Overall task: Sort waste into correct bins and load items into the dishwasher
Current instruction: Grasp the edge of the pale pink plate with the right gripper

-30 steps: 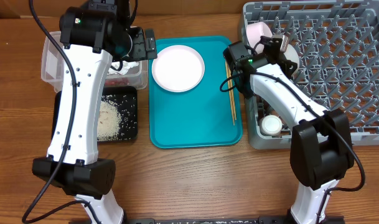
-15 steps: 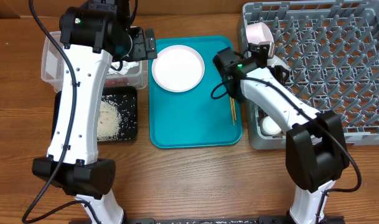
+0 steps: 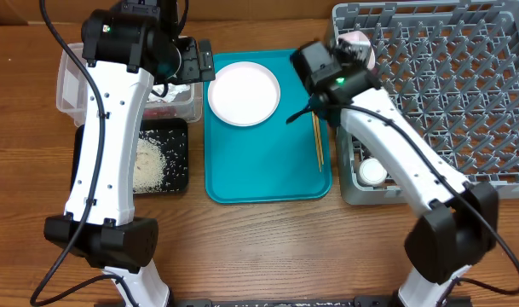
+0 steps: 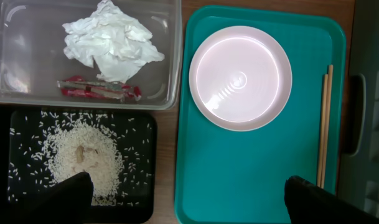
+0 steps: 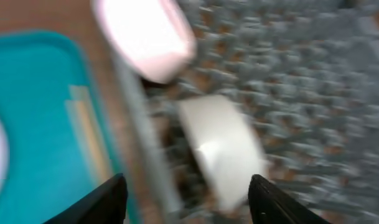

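Two chopsticks (image 3: 318, 145) and the plate (image 3: 244, 93) are all that lies on the teal tray (image 3: 268, 175). The chopsticks sit side by side along its right edge, and the plate is near the top, apart from them. Your right gripper (image 5: 186, 183) hangs over that right edge beside the dish rack (image 3: 464, 85), jaws spread wide and empty. The chopsticks look like your next pick. Go slowly, since the wrist view is smeared. Set the jaws across both sticks and close low so neither rolls free. Your left gripper (image 4: 188, 186) is also wide open and holds nothing, hovering by the clear tub (image 4: 27, 37).
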You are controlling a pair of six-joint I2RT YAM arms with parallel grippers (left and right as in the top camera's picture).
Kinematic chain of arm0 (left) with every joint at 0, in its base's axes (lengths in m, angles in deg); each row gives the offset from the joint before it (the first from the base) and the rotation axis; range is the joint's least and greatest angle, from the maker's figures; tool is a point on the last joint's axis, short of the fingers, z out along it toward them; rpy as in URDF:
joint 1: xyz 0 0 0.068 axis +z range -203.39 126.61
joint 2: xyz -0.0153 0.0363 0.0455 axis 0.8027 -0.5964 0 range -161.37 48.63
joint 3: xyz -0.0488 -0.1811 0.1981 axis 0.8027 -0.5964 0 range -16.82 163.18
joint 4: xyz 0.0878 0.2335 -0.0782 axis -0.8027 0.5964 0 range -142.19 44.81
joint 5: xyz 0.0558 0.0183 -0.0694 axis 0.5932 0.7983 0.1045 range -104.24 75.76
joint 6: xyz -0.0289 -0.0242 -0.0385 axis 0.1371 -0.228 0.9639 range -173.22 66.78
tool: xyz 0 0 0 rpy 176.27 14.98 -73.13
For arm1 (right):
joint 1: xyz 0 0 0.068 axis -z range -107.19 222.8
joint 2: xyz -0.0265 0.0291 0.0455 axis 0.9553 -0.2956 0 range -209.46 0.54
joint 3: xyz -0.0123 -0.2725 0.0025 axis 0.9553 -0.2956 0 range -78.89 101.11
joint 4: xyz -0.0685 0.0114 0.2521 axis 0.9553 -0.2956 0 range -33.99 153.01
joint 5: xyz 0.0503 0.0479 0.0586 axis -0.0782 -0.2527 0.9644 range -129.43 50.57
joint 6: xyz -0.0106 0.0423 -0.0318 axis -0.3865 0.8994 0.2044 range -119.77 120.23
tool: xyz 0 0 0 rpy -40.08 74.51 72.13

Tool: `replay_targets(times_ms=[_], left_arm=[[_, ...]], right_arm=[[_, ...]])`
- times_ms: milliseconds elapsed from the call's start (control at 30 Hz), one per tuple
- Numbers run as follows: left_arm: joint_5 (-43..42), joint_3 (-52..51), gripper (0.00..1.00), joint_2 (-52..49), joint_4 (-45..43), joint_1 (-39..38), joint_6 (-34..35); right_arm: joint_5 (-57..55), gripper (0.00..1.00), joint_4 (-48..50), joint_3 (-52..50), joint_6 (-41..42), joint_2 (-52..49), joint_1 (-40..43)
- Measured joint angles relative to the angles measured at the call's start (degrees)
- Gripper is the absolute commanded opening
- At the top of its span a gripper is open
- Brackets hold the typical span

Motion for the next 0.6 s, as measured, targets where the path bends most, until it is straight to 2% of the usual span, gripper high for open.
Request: replay_targets(times_ms=[133,267,400,600], left_arm=[[-0.02,0.00,1.00,0.00,0.00,0.00,-0.02],[0.00,0.00,1.00,0.00,0.00,0.00,-0.02],[0.00,0.00,1.00,0.00,-0.02,0.00,-0.02],[0.00,0.00,1.00,0.00,-0.02,0.00,-0.02]], right_arm=[[16.52,0.65,8.76,0.61,0.02,0.55,0.26],[28.79,0.56,19.37,-1.46,1.77,0.48,0.11],[33.53,0.50,22.29,-2.54,5.62,-1.62,-0.24],[36.50,0.45,23.50,-3.10,10.93,-10.36,-0.28]])
